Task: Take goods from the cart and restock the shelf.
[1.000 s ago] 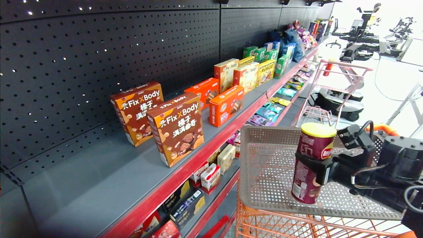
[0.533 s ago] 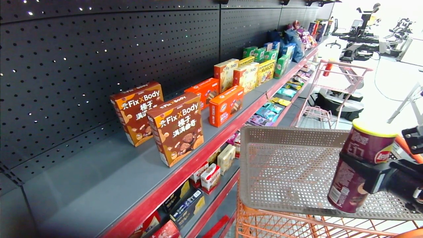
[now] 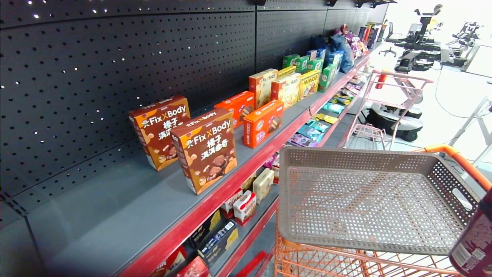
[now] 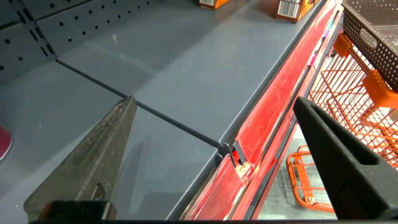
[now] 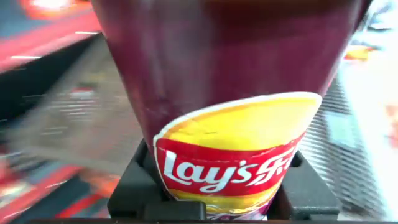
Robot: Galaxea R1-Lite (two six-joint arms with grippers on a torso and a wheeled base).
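- Here's the shelf (image 3: 115,207), running away along the left: a grey board with a red front edge and a black pegboard (image 3: 115,57) rising behind it.
- On the board, two brown boxes (image 3: 204,150) stand upright, one just behind and beside the other.
- Past them come the orange boxes (image 3: 263,123), then yellow boxes (image 3: 286,88), then green boxes (image 3: 326,75) toward the far end.
- Under the red edge, lower shelves carry small packs (image 3: 246,206) and flat packets.
- The cart (image 3: 346,265), an orange wire frame, sits just beside the shelf's red edge. A grey perforated tray (image 3: 346,156) lies on top, and an orange handle (image 3: 461,161) curves along its right side.
- And there's the can (image 3: 474,246): dark red, tilted, cut off at the lower right corner of the head view. It sits in front of the tray's near right corner.
- The right gripper (image 5: 224,202) has it. Black fingers (image 5: 134,186) press in on both sides of the can, clamped tight around it.
- The left gripper (image 4: 217,155) hangs over the grey board, close to the red edge. Its fingers (image 4: 93,168) are spread wide with nothing between them.
- In the left wrist view a seam crosses the board under that gripper, and the cart's orange wire shows beyond the red edge.
- Out in the room there's a pale, bright floor (image 3: 442,115) and a pink cart (image 3: 384,100) farther down the aisle. Dark machines (image 3: 419,42) stand at the back.
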